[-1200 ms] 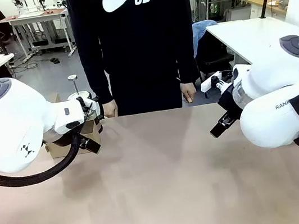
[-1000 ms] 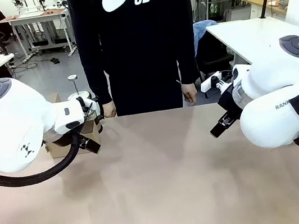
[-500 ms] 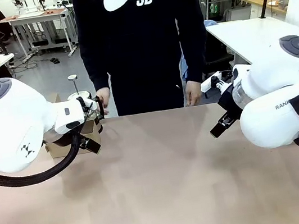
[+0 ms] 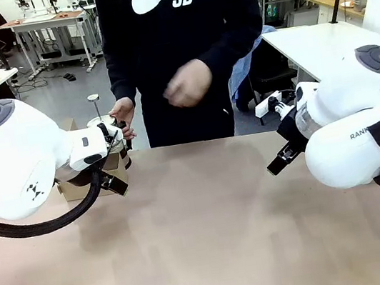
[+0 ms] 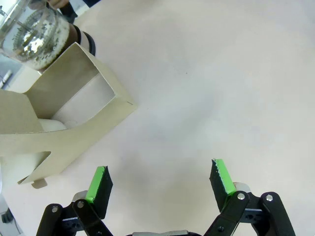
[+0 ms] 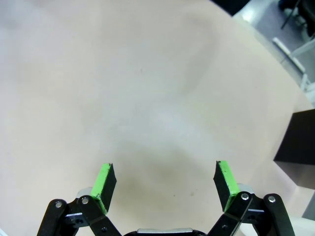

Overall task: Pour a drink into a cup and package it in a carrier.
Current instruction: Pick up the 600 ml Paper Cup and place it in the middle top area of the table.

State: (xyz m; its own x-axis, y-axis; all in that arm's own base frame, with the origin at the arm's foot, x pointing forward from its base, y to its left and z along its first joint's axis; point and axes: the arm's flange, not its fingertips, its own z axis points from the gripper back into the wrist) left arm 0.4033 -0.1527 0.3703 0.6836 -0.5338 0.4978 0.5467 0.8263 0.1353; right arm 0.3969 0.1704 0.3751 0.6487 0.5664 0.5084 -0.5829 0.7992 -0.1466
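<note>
Left gripper (image 5: 160,167) and right gripper (image 6: 164,167) gape wide, empty. The jug (image 5: 34,29) of drink (image 5: 75,33) stands beside the carrier (image 5: 69,113) at the table's (image 4: 206,241) far-left edge, a person's hand (image 4: 122,113) at it; grasp upright once that hand clears.

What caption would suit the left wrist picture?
Open left gripper above the table, with the carrier and jug to one side.

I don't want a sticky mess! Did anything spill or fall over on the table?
Nothing stands out. The table looks dry, with no spill. The cardboard carrier sits beside the glass jug, and neither looks tipped or damaged.
</note>
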